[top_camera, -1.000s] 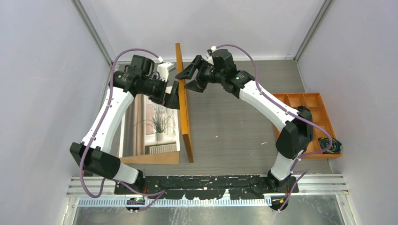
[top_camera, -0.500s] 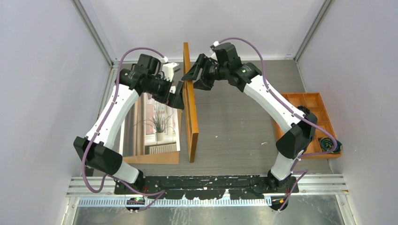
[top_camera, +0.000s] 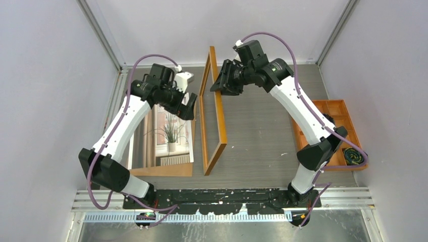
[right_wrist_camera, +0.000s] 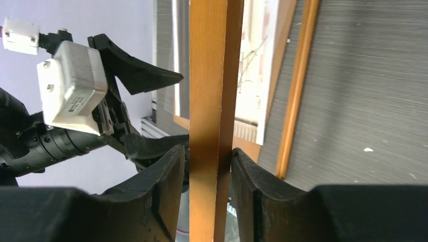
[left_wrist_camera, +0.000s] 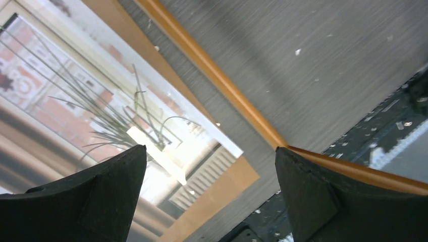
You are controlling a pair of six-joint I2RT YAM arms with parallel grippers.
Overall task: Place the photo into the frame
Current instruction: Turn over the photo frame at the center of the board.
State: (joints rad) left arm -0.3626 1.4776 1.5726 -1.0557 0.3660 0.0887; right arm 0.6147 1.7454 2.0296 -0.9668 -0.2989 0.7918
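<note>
Frame point(right_wrist_camera: 212, 75) in half-closed right gripper point(right_wrist_camera: 209, 159) (snug)

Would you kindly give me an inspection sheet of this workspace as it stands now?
Surface: grey table, lightly speckled.
Job's things: frame tilted on one long edge at mid-table; photo face up on a brown board, left of it.
Clutter: orange tray at right, a dark bundle in its near corner.
End effectors: right end effector shut on the frame's raised rail; left end effector open, empty, above the photo.
Cables: purple cables, looped high; no snag seen.
Surroundings: plain pale walls; metal rails and a worn black strip with a scale along the front.
</note>
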